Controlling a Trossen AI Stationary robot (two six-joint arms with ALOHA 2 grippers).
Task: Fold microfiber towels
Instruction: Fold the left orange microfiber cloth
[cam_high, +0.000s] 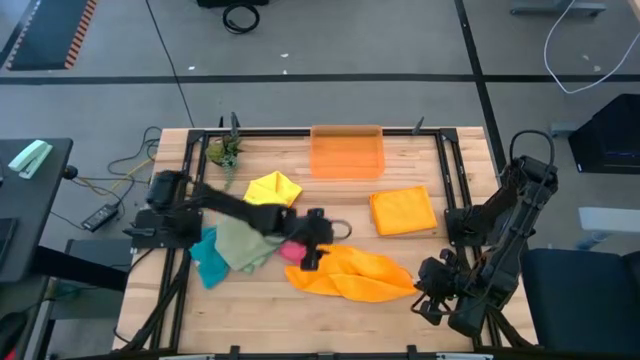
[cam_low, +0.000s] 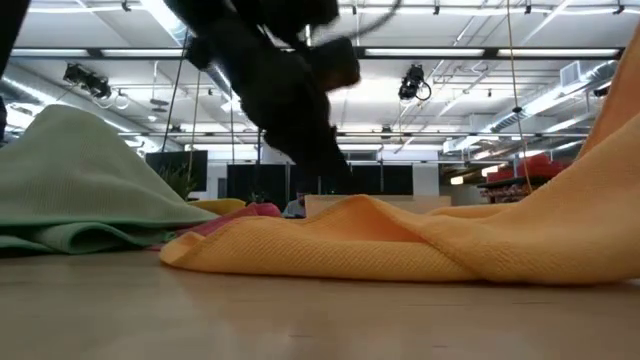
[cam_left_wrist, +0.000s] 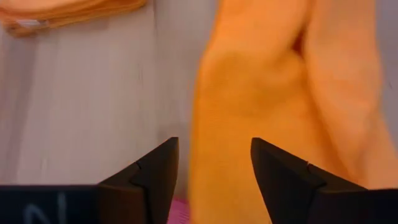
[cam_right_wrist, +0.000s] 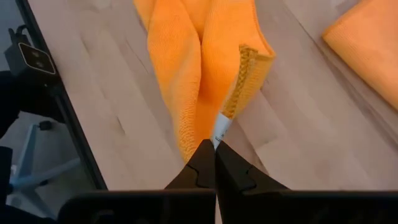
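Here, left gripper (cam_left_wrist: 214, 180) parted over orange towel (cam_left_wrist: 273, 93), right gripper (cam_right_wrist: 214, 163) pinching its corner.

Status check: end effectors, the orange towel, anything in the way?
Left end effector open over crumpled orange towel. Right end effector shut on its corner. Nothing in the way.

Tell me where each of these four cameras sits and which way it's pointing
High view: above the table, looking down at a slant; both arms show, left pincer open over the rumpled orange towel, right pincer at that towel's corner.
Low view: at table-top height, looking level across; one dark arm comes down from above.
Left wrist view: on the left wrist, looking past its own open fingers.
Right wrist view: on the right wrist; its fingers are shut on the towel's corner.
Shared: all four show the rumpled orange towel.
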